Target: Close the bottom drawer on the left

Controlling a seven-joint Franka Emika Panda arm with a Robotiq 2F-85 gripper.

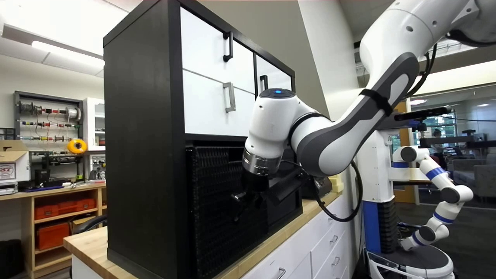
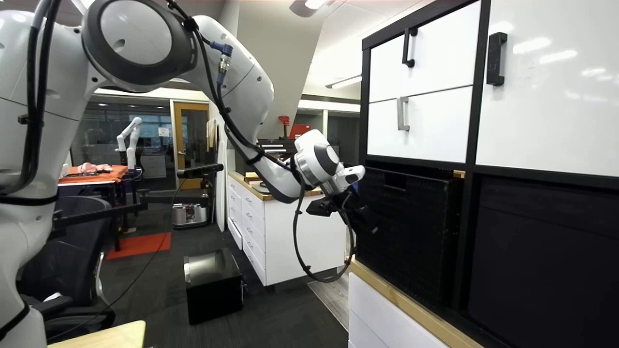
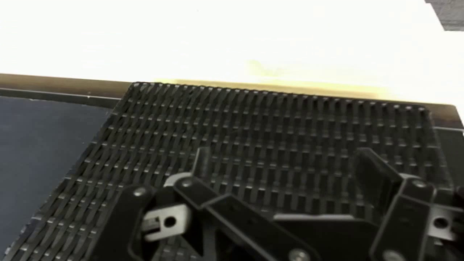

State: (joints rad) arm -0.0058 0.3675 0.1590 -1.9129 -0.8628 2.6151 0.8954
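The bottom left drawer is a black woven basket front (image 1: 217,174) in the cabinet's lower left compartment. It also shows in an exterior view (image 2: 411,232), where a strip of its side is visible, so it stands a little out from the frame. A handle slot shows near its top. In the wrist view the woven front (image 3: 253,123) fills the middle. My gripper (image 3: 284,159) is open and empty, fingers spread wide in front of the weave. In both exterior views the gripper (image 1: 237,209) (image 2: 371,227) is close to the basket front; I cannot tell if it touches.
White upper fronts (image 1: 205,104) with black and grey handles are shut above the basket. A dark panel (image 2: 541,261) fills the compartment beside it. The cabinet (image 1: 139,155) stands on a wooden counter (image 1: 248,267) over white drawers. A cable loops below the wrist.
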